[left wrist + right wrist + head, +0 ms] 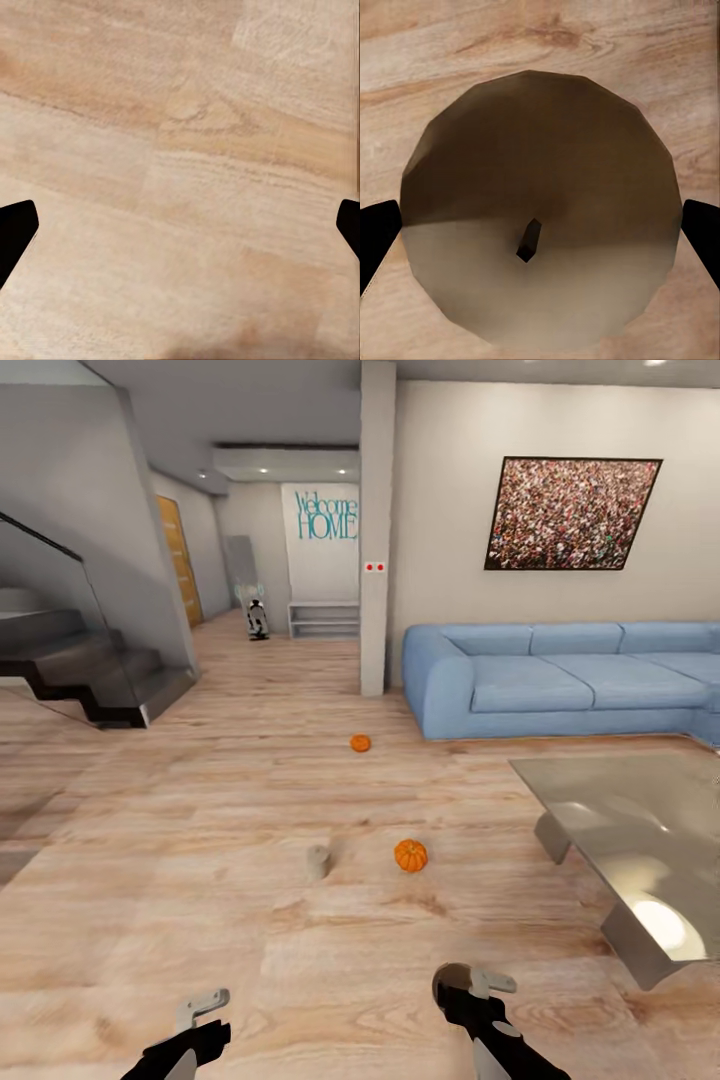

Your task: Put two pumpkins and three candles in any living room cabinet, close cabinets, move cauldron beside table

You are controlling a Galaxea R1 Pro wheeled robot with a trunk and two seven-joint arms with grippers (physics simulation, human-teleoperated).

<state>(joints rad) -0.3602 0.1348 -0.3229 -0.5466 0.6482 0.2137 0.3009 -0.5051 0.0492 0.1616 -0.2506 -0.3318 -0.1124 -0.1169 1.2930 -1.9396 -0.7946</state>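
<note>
Living room, wood floor (pixel 200 810). My right claw (pixel 478 988) grips a candle (pixel 536 214), wick end facing the wrist camera. My left claw (pixel 203 1006) hangs wide, nothing between its fingers. Beyond the claws another candle (pixel 317 860) stands left of the near pumpkin (pixel 410 855); glass tabletop (pixel 640 830) right of it. Far pumpkin (pixel 360 743) sits nearer the blue sofa (pixel 560 680).

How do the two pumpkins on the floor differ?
The near pumpkin looks larger and lies beside a candle, close to the glass table. The far pumpkin looks smaller and sits alone near the pillar and sofa. Both are orange, round, on the wood floor.
</note>
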